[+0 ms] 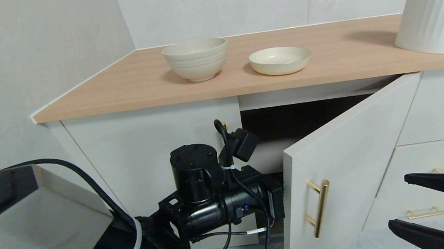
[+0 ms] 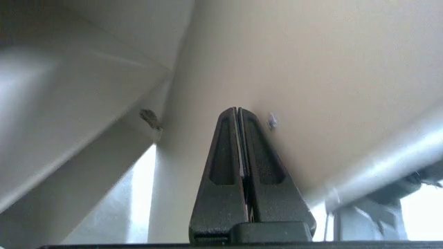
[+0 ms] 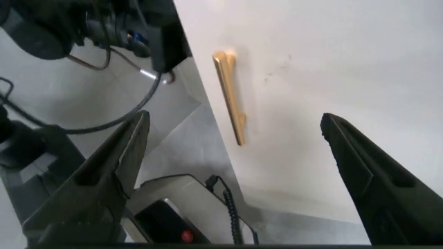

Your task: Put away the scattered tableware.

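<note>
Bowl [image 1: 196, 59]: counter [image 1: 118, 90]; dish [image 1: 280, 60] at its 3 o'clock.
Left gripper [image 2: 237, 114]: fingers pressed together, empty.
Right gripper [image 1: 398, 201]: spread wide, empty, 4 o'clock.

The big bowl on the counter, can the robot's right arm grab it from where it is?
Probably not yet. The right gripper hangs open, low by the drawers, below the countertop, and the open cabinet door juts between. Raised above the counter edge, it likely could: nothing stands before the bowl.

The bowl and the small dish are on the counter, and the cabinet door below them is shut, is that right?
Not quite. The bowl and dish are on the counter, but the door below is open, swung outward, as the head view shows.
</note>
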Available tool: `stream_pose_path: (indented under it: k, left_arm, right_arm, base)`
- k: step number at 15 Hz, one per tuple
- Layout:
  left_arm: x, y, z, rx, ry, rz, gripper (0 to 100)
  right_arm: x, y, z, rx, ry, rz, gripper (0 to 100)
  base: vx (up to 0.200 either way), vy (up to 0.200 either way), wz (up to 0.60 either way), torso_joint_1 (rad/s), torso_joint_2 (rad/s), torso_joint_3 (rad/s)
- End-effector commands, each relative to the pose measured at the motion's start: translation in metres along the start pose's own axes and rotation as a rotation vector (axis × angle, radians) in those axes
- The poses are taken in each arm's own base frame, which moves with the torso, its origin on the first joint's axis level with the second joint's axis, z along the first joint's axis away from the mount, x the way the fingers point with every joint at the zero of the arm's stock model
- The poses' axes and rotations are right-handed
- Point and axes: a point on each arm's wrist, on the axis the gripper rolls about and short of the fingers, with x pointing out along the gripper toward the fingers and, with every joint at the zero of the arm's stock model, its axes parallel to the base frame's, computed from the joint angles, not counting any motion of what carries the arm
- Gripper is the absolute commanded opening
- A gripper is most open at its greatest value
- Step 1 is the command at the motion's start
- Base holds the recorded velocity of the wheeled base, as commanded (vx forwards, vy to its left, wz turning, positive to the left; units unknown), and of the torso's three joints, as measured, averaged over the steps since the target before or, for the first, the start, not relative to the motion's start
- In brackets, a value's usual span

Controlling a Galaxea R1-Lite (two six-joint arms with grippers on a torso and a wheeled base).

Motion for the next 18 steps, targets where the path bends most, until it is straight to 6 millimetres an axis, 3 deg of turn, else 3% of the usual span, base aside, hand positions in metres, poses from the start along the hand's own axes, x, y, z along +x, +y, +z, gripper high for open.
stream_pose_path:
  k: [1,6,10,18]
  left_arm:
    - [0.009,-0.002,0.000,-0.001,0.010,-0.013,0]
    - [0.000,-0.007,-0.001,-0.007,0.018,0.009,0]
    - [0.002,-0.006,-0.003,-0.013,0.025,0.010,0]
    - [0.012,-0.001,-0.006,-0.018,0.036,0.013,0]
  right_arm:
    - [-0.008,0.001,0.006,0.001,-0.045,0.006,100]
    - [-0.016,0.001,0.013,0.001,-0.092,0.011,100]
    - [-0.015,0.001,0.013,0.001,-0.091,0.010,100]
    - [-0.016,0.002,0.013,0.001,-0.095,0.028,100]
  base:
    - [0.000,0.000,0.00,0.000,0.00,0.000]
    - [0.000,0.000,0.00,0.000,0.00,0.000]
    - [-0.200,0.000,0.00,0.006,0.00,-0.001]
    - [0.000,0.000,0.00,0.000,0.00,0.000]
